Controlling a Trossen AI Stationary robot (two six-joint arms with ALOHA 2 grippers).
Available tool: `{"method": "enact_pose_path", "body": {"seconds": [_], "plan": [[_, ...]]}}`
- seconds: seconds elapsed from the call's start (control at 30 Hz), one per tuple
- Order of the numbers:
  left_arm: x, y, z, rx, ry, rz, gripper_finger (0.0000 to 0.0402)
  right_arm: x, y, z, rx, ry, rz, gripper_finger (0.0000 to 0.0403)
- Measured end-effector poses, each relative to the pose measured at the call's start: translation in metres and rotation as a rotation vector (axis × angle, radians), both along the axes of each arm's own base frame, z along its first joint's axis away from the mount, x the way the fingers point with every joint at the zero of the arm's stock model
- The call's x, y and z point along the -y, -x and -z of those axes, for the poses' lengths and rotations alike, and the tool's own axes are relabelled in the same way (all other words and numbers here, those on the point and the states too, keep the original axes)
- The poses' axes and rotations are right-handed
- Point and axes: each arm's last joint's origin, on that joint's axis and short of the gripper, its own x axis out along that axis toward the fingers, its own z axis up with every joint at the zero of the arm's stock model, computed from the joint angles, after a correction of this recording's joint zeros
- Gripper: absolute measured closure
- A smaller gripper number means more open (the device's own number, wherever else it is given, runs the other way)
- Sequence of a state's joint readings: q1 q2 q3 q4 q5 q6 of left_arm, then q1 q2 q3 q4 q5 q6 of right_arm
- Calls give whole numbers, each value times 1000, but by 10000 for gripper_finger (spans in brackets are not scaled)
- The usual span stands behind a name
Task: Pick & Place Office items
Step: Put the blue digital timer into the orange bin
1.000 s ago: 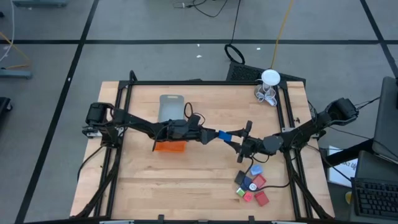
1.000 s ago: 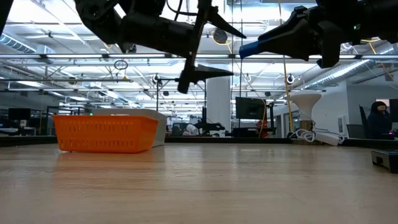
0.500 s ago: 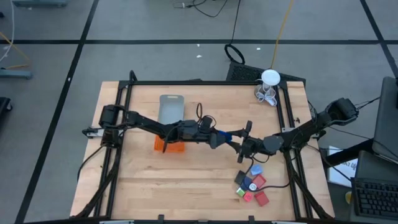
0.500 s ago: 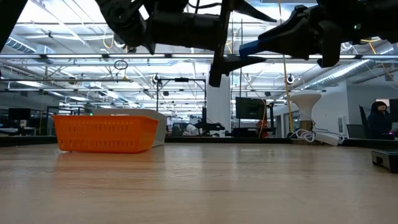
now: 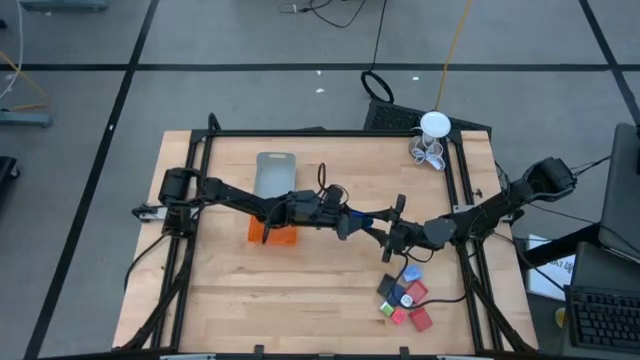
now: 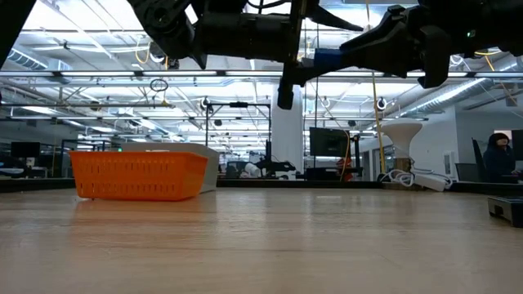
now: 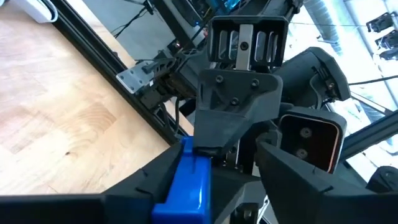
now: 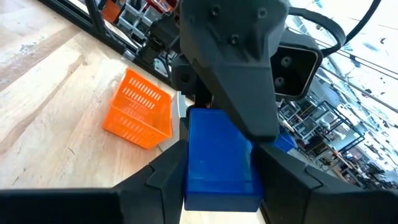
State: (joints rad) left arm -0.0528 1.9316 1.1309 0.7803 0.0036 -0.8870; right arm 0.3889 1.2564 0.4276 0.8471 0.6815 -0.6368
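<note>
Since a second ago the left hand point(image 5: 352, 222) has reached the blue block point(image 8: 221, 158) and now closes around it in mid-air above the surface point(image 5: 300, 290). Right hand point(image 5: 372, 226) grips the block's other end.

Setting: open-plan robotics lab or industrial test hall.

I am working at a wooden table point(image 5: 300, 290) bounded by a black metal frame point(image 5: 190, 175) and standing on a grey floor marked with dark tape lines point(image 5: 130, 80). Cables point(image 5: 380, 40) are trailing across that floor. Across the table, exposed ceiling trusses with strip lights point(image 6: 98, 41), monitors point(image 6: 327, 140) and a person point(image 6: 497, 155) sitting at a far workstation are showing in the hall beyond.
</note>
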Motion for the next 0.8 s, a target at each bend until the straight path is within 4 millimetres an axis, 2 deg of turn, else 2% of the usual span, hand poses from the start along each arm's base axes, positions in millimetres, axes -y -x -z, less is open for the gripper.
{"method": "enact_pose_path", "body": {"seconds": [0.53,0.67,0.8], "plan": [[0,0,2,-11,-29,1,325,0,0,0,4,-1,2,243],[0,0,2,-10,-52,2,342,0,0,0,2,1,2,237],[-5,1,-2,2,-111,23,340,0,0,0,20,-63,5,231]]}}
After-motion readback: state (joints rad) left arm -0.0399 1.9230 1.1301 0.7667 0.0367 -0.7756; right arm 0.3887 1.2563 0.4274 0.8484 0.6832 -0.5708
